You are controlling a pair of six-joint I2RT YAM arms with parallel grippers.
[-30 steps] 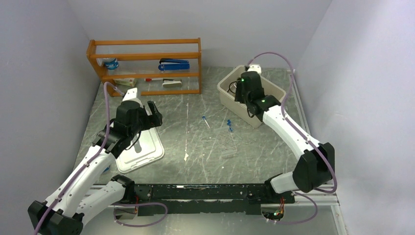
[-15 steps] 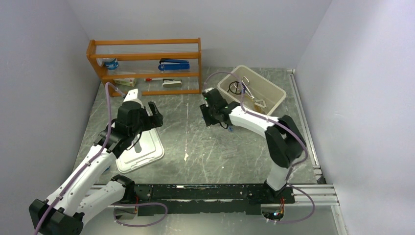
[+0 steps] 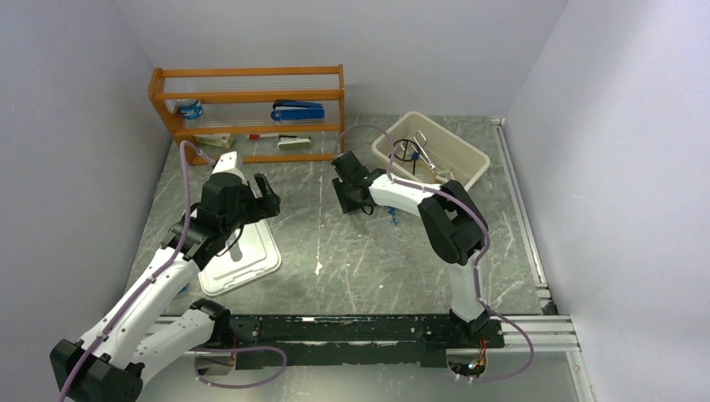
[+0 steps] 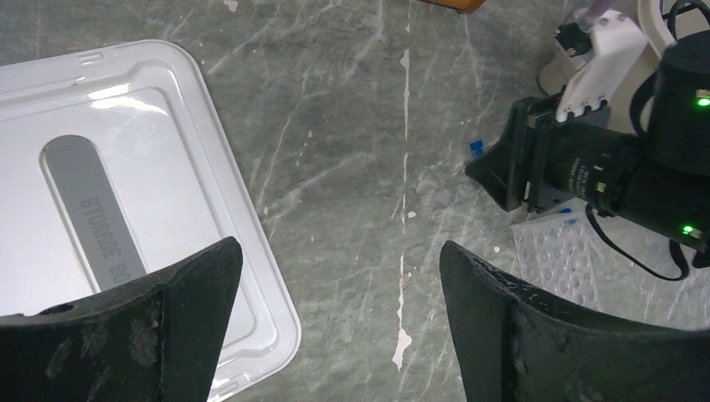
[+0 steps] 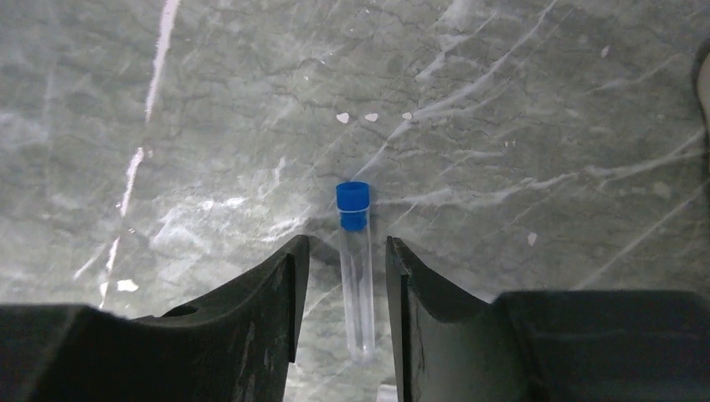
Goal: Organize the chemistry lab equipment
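**Right end effector straddling a blue-capped tube at mid-worktop**

At the left, my left end effector (image 4: 339, 260) is hovering with its fingers spread wide and carrying nothing. It is hanging above the edge of the white storage lid (image 4: 126, 126), which is lying flat on the worktop (image 5: 502, 100).

At the centre, my right end effector (image 5: 345, 243) is reaching low over the stone. Its fingers are standing partly apart, one on either side of a blue-capped clear tube (image 5: 356, 276). A sliver of worktop is showing on each flank, so I am not yet pinching the tube.

The tube is lying flat, its long axis running along my fingers and its cap pointing away from the wrist. A closing stroke is therefore going to cross its narrow width, which I am judging a sound line of approach. The right arm is by far the nearer.

Just beside it the clear rack (image 4: 561, 260) is lying. Further right the beige bin (image 3: 469, 163) is holding the metal tongs (image 3: 423, 153) and the black wire tripod ring (image 3: 405, 151).
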